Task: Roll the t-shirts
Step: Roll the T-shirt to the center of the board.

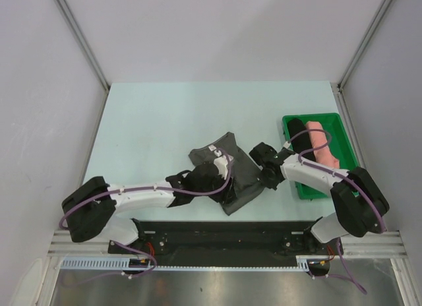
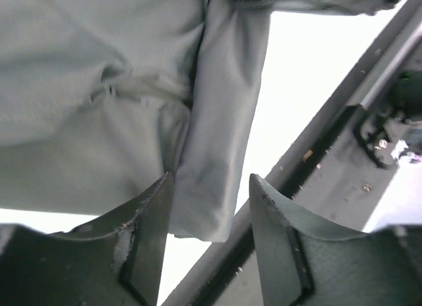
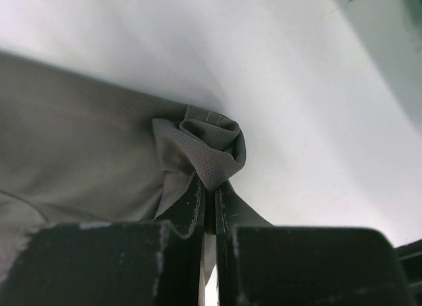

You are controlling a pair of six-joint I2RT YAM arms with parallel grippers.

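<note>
Grey one's on deck. The crumpled dark charcoal grey fabric t-shirt (image 1: 241, 177) sits at the near middle of the pale surface (image 1: 165, 121). The rolled salmon pink t-shirt (image 1: 321, 138) and rolled black t-shirt (image 1: 298, 131) lie side by side in the green plastic tray (image 1: 310, 116) off to the right.

My right jaws are pressed together on a little curled bit of the grey shirt's edge. My left jaws are spread with a long fold of the same shirt running between them, not gripped as far as I can tell.

I reckon this is the straightening-out step. My plan is to close the left on that fold and ease the two arms apart until the fabric is taut. Then I'd lay it flat further from the near edge before rolling. That right pinch looks small, so a hard tug could slip it.
</note>
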